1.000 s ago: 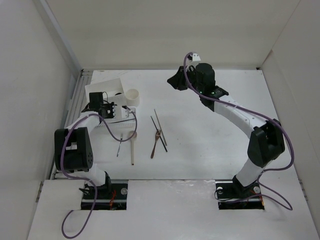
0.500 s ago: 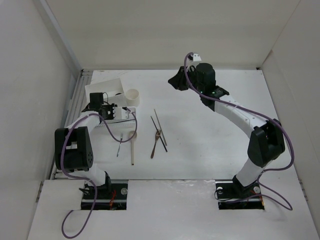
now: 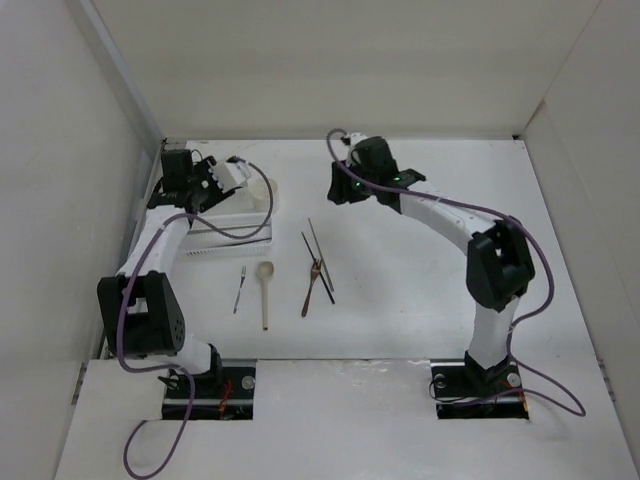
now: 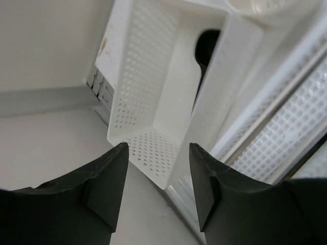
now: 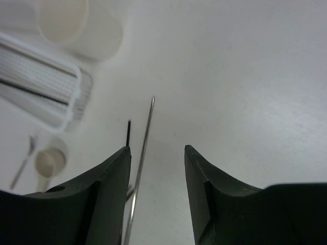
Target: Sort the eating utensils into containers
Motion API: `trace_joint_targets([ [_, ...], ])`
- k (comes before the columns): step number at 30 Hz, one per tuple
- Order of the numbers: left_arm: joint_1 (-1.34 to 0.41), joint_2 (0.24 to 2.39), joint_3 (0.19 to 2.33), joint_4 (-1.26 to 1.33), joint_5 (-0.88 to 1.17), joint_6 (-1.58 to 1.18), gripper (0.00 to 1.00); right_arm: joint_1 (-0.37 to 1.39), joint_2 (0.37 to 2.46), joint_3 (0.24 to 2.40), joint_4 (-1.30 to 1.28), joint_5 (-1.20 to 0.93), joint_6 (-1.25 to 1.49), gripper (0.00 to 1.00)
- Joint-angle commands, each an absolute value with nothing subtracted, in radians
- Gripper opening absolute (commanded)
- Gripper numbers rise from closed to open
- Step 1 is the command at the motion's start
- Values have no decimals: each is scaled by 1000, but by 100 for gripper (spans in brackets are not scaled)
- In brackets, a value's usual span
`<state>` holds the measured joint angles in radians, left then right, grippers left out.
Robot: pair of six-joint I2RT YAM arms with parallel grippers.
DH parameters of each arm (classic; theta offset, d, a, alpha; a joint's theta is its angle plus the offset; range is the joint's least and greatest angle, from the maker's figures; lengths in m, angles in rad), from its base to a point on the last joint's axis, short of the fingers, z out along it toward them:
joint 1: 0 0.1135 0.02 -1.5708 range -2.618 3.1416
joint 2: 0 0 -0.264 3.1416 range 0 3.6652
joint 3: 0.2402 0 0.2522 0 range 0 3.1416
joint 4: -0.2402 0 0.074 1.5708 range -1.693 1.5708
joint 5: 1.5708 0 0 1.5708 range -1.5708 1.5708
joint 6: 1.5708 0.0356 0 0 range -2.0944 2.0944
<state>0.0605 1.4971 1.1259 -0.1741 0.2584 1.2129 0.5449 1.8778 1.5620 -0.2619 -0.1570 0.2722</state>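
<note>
Tabletop [image 3: 430, 250], white and matte, walled by pale panels [image 3: 330, 70] — containers [image 3: 215, 245] crowd ten o'clock. Left gripper [image 4: 156, 153] gapes empty over the box [image 4: 153, 76] holding a dark spoon [image 4: 204, 46]; right gripper [image 5: 156, 153], spread and empty, hovers above the chopsticks [image 5: 143, 150] at centre.

left end effector [image 4: 157, 149]: jaws apart, empty | right end effector [image 5: 156, 149]: jaws apart, empty

Bare table [image 3: 440, 280] right of the chopsticks [image 3: 320, 252], box [image 4: 138, 76], cup [image 5: 61, 20] and tray [image 3: 225, 245] crowded rear left, side wall [image 3: 80, 150] close beside them.
</note>
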Motion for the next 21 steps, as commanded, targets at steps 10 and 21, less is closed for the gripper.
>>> trace_joint_targets([
  [10, 61, 1270, 1155, -141, 127, 293, 75, 719, 2112, 1732, -459, -43, 218, 47],
  [21, 61, 1155, 1025, -107, 86, 238, 90, 787, 2187, 1720, -500, 118, 230, 40],
])
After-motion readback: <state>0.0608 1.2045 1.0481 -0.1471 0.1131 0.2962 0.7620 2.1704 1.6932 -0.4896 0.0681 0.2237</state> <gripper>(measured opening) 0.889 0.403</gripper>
